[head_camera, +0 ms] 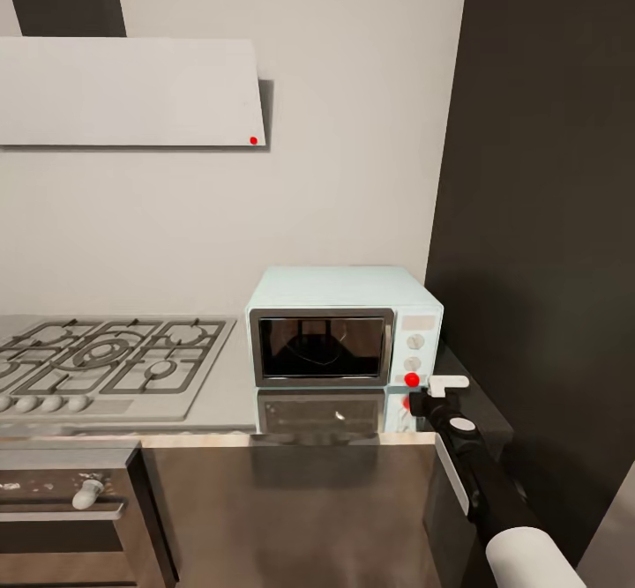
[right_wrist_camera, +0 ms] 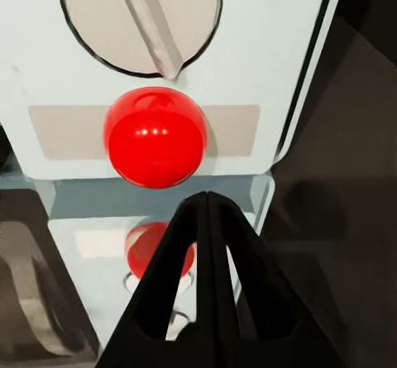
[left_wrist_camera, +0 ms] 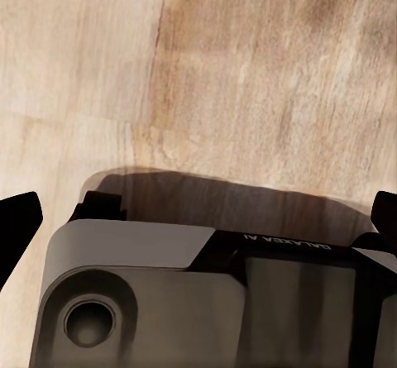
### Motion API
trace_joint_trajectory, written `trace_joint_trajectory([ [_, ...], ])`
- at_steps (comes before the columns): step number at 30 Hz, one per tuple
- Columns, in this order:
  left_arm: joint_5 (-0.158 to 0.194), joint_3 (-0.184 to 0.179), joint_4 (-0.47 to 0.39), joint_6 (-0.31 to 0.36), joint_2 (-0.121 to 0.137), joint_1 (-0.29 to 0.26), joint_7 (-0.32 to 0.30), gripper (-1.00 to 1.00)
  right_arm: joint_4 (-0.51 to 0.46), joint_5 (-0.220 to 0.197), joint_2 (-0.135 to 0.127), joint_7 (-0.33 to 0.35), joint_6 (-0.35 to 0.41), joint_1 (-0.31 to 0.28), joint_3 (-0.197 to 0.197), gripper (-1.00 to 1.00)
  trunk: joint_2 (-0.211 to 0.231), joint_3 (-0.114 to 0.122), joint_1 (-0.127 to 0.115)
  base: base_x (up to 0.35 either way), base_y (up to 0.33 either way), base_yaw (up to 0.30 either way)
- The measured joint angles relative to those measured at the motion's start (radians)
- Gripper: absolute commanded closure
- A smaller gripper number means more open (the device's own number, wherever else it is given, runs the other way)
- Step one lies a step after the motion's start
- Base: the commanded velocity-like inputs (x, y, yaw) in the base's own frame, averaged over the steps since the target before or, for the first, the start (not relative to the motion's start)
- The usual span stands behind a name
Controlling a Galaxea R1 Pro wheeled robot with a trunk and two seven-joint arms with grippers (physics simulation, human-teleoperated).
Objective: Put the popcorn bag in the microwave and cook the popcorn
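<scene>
While one microwave (head_camera: 344, 328) stands, one right gripper (right_wrist_camera: 207, 207) closes.

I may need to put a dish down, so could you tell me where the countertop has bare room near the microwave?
Bare countertop lies between the gas hob and the microwave, and along the front edge before its door. It is crowded at the microwave's right: the shut right gripper sits at the red button, beside the dark wall panel.

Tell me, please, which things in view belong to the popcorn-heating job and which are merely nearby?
For the job:
microwave, door closed
its red button
right gripper, shut, just short of that button
countertop

Just nearby:
gas hob
range hood
dark cabinet
oven knob
</scene>
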Motion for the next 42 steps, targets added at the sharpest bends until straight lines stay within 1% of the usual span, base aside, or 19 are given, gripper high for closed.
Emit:
trace_joint_trajectory([
  [15, 0.001, 0.001, 0.000, 0.000, -0.002, 0.000, 0.002, -1.00, -0.004, -0.005, 0.002, 0.009, -0.001, 0.000, 0.002, 1.00, 0.000, 0.000, 0.000, 0.007, 0.000, 0.000],
  [24, 0.000, 0.001, 0.000, -0.002, -0.001, 0.000, 0.002, -1.00, 0.000, -0.009, 0.002, -0.001, -0.001, 0.005, 0.001, 1.00, -0.001, 0.000, -0.001, 0.212, 0.000, 0.000],
  [27, 0.000, 0.002, 0.000, -0.002, 0.000, 0.000, 0.002, -1.00, -0.018, -0.006, 0.002, 0.004, 0.000, 0.034, -0.001, 1.00, -0.001, 0.000, -0.014, 0.184, 0.000, 0.000],
  [30, 0.002, 0.002, 0.000, -0.002, 0.000, 0.000, 0.002, -1.00, 0.031, 0.000, 0.002, 0.003, -0.001, 0.013, -0.001, 1.00, -0.001, 0.000, -0.023, 0.013, 0.000, 0.000],
  [35, 0.001, 0.002, -0.001, -0.002, 0.000, 0.000, 0.002, -1.00, 0.033, 0.005, 0.007, 0.002, -0.001, 0.010, -0.002, 1.00, -0.001, 0.000, -0.020, -0.067, 0.000, 0.000],
  [38, 0.002, 0.001, 0.000, -0.002, -0.001, 0.000, 0.003, -1.00, 0.033, -0.003, 0.008, 0.003, 0.000, 0.000, 0.001, 1.00, 0.001, 0.000, 0.001, -0.328, 0.000, 0.000],
  [42, 0.002, 0.001, 0.000, -0.002, -0.002, 0.000, 0.003, -1.00, 0.027, 0.000, 0.008, 0.003, 0.005, 0.000, 0.002, 1.00, 0.000, 0.000, 0.001, -0.345, 0.000, 0.000],
])
